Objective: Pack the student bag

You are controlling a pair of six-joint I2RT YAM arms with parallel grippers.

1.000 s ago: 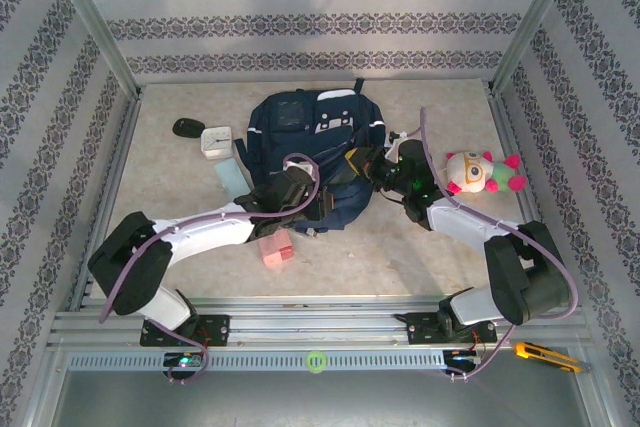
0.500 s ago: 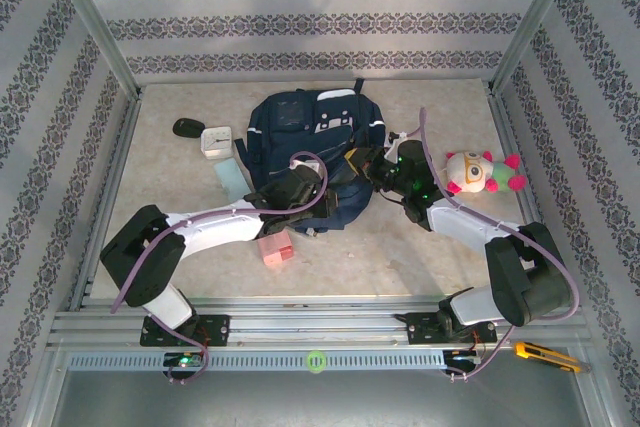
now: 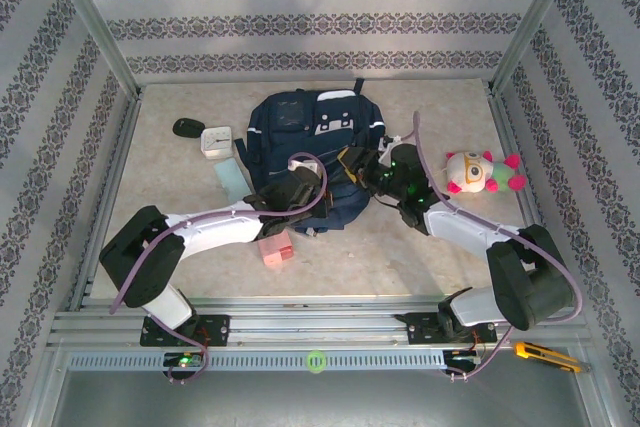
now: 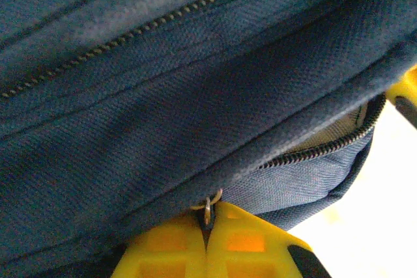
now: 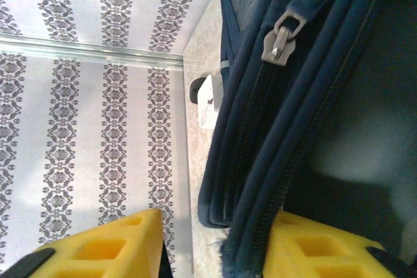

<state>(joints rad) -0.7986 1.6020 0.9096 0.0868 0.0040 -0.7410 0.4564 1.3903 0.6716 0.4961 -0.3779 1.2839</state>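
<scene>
A pink box (image 3: pixel 273 247) lies near the arm bases. Just beyond, the left gripper (image 4: pixel 208 219) is pinched closed on a zip ring (image 4: pixel 207 205) of the navy bag (image 3: pixel 290 135), which lies mid-table. The right gripper (image 5: pixel 219 218) straddles the bag's edge, fingers spread apart. A plush toy (image 3: pixel 482 172) sits to the right.

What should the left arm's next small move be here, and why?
Probably pull the zipper ring along its track: the left gripper is shut on it, the student bag has its zipper only partway open, and the right gripper stands open around the bag's edge.
</scene>
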